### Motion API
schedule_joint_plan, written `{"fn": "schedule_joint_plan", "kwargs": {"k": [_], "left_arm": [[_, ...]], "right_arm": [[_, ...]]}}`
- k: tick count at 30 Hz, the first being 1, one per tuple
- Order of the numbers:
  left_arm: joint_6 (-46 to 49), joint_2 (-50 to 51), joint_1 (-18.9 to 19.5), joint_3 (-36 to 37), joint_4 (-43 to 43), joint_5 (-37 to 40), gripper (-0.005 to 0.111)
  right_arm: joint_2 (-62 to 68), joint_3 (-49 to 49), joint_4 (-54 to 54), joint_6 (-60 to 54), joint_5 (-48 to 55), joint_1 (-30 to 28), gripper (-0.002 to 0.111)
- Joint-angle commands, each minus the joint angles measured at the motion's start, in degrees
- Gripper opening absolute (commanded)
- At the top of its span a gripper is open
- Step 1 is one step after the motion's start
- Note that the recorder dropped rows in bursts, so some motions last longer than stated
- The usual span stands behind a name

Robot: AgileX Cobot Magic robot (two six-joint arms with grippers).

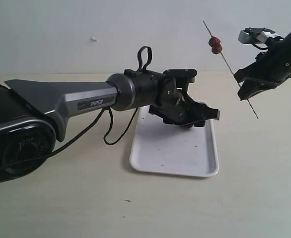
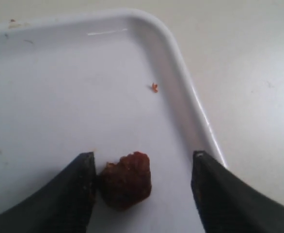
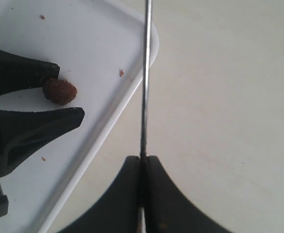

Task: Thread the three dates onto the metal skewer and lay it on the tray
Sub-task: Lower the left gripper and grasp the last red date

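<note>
My right gripper is shut on the metal skewer, which it holds tilted in the air right of the tray. Two dates sit threaded near the skewer's upper end. The third date lies on the tray near a corner, between the fingers of my open left gripper; it touches one finger and stands apart from the other. The right wrist view shows the same date between the left fingers, and the skewer running from my shut jaws. In the exterior view the left gripper hides this date.
The left arm with its loose black cable reaches across the tray's far end. Small red-brown crumbs lie on the tray. The beige tabletop surrounds the tray, with a pale wall behind.
</note>
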Motion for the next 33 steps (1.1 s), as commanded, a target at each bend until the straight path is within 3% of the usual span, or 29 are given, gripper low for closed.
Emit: {"fn": "schedule_joint_plan", "kwargs": {"k": [1,3,6,11,33], "left_arm": [[-0.68,0.52,0.12,-0.04,0.23,0.71,0.055],[-0.68,0.52,0.12,-0.04,0.25,0.82,0.052],[-0.4,0.52,0.12,-0.04,1.11,0.94,0.037],[-0.6,0.52,0.33,-0.04,1.24,1.09,0.038],[-0.43,-5.49,8.12,-0.04,-0.8,1.6,0.033]], "right_arm": [[-0.7,-0.69,0.67,-0.63,-0.03,-0.02,0.0],[-0.7,-0.69,0.67,-0.63,-0.03,-0.02,0.0],[-0.7,-0.69,0.66,-0.63,0.08,-0.02,0.0],[-0.7,-0.69,0.66,-0.63,0.2,-0.02,0.0],[-0.7,-0.69,1.16,-1.1,1.73,-0.02,0.0]]}}
